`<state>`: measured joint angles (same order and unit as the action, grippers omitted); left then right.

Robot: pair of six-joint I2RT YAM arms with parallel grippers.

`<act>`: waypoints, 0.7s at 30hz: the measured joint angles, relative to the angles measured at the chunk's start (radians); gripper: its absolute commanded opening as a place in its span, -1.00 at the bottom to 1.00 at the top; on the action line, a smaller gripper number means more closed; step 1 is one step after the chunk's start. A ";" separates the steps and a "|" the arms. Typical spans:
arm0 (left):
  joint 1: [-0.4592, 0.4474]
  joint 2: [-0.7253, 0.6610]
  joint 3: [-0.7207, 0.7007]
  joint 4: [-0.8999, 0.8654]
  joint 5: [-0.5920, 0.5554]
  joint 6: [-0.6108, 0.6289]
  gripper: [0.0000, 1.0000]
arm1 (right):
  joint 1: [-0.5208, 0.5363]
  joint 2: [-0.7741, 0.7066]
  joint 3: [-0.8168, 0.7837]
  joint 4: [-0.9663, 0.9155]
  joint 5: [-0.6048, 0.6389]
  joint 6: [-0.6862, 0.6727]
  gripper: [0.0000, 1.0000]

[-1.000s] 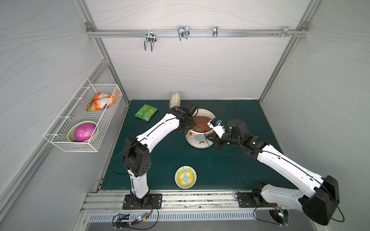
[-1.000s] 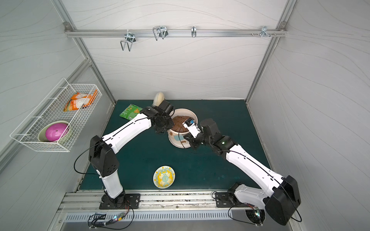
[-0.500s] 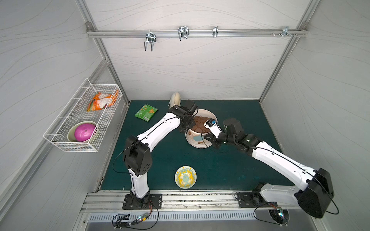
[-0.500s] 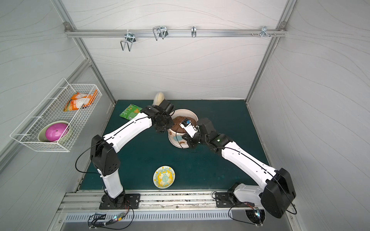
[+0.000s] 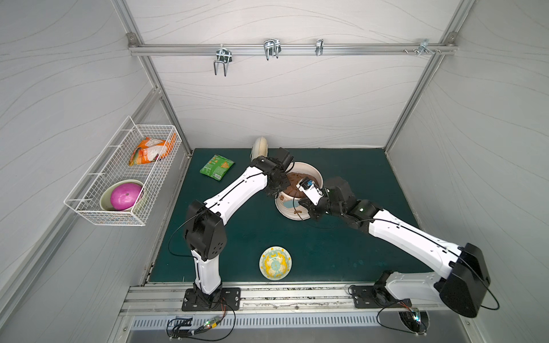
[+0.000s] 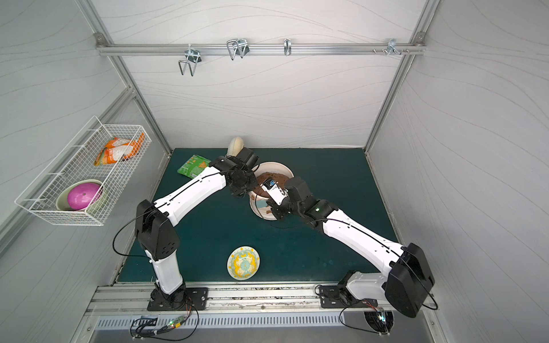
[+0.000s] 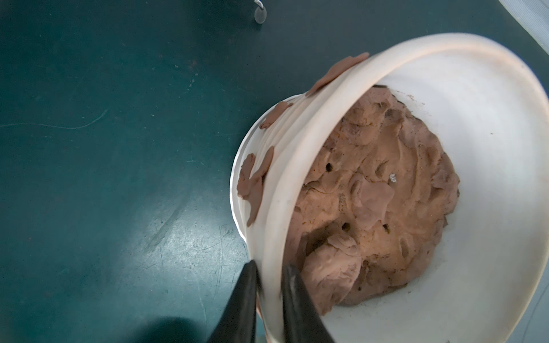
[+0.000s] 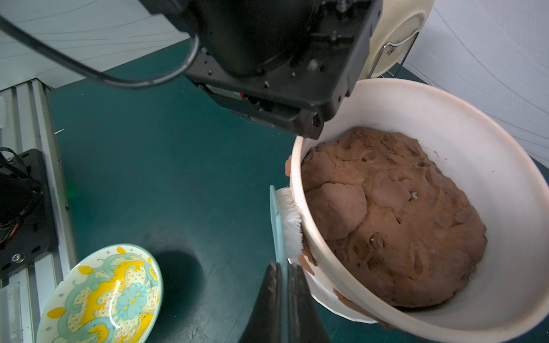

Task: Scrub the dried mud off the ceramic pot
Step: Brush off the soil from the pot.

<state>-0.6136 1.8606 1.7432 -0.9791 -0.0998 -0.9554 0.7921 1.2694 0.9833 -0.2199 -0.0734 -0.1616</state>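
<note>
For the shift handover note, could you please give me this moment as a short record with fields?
left gripper: shut on the ceramic pot rim, one finger inside, one outside.
right gripper: shut on the brush handle.
bristles: white, against the pot's outer wall below the rim.
dried mud: several reddish-brown patches on the outer wall.
in the pot: brown soil mass.
elsewhere on the mat: patterned dish, apart from the pot.

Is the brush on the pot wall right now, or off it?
On it: in the right wrist view the brush has its white bristles pressed and splayed against the outer wall of the ceramic pot, by the rim.
</note>
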 measured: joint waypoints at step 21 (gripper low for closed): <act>-0.001 0.015 0.026 -0.026 -0.004 0.046 -0.58 | 0.010 -0.110 -0.140 -0.043 -0.052 0.060 -1.00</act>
<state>-0.6144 1.8755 1.7691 -1.0050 -0.1040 -0.9096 0.8017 1.1591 0.8429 -0.2630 -0.1253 -0.1020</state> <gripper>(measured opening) 0.212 0.085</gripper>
